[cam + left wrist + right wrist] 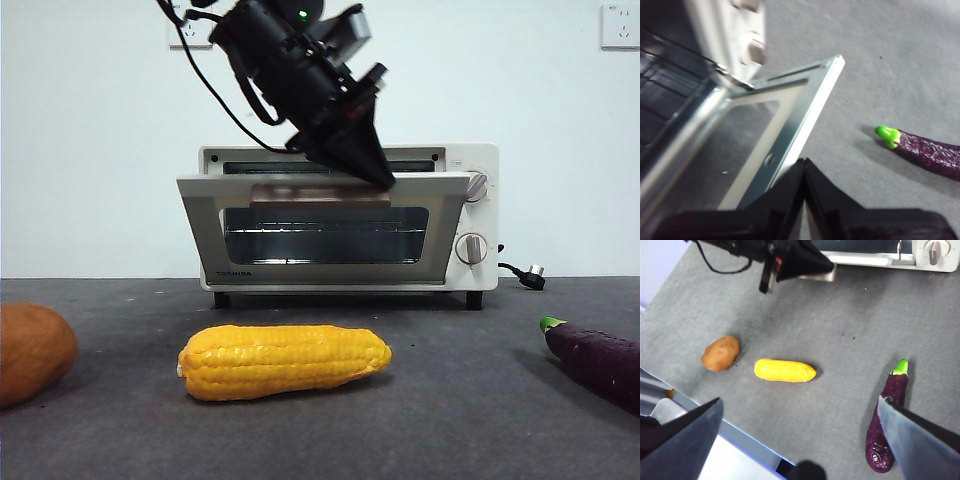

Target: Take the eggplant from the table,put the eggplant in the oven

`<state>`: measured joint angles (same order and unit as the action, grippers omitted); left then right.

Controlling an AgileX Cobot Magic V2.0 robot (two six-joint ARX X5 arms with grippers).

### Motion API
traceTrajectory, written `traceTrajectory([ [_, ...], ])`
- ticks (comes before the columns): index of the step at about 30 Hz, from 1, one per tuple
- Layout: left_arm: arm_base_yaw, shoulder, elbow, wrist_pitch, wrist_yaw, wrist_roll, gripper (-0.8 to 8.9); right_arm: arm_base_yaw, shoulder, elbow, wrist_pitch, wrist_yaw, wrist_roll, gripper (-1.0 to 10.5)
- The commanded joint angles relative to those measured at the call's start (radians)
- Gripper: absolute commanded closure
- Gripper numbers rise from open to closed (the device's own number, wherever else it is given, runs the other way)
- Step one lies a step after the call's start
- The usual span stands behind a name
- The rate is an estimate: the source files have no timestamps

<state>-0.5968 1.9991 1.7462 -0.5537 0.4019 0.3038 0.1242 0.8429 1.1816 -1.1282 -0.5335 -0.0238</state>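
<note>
**A:** What is the left tool doing?

**B:** It is pressing its two black jaws, closed together with nothing between them, against the top edge of the glass-window door of the small cream-white toaster oven. The door is hanging partly open, so I judge it is swinging the door down.

**A:** How should it go about that well?

**B:** By following the door's arc smoothly, so the tip is not slipping off the beige bar handle, until the wire rack is fully exposed.

**A:** And the dark purple, glossy eggplant with the green stem cap?

**B:** It is lying on the dark grey felt-like worktop, well apart from the oven. The right tool is hanging above it, jaws spread wide and empty.

**A:** Any writing?

**B:** "TOSHIBA" is showing at the door's lower corner.
</note>
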Motion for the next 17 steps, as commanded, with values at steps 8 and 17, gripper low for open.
traceTrajectory([
  [8, -0.052, 0.009, -0.011, -0.003, -0.002, 0.002, 8.19, 0.001, 0.019, 0.005, 0.006, 0.002, -0.011, 3.8],
  [17, -0.008, -0.035, -0.011, 0.008, -0.003, -0.045, 8.19, 0.001, 0.035, 0.005, 0.003, 0.008, -0.011, 3.8],
])
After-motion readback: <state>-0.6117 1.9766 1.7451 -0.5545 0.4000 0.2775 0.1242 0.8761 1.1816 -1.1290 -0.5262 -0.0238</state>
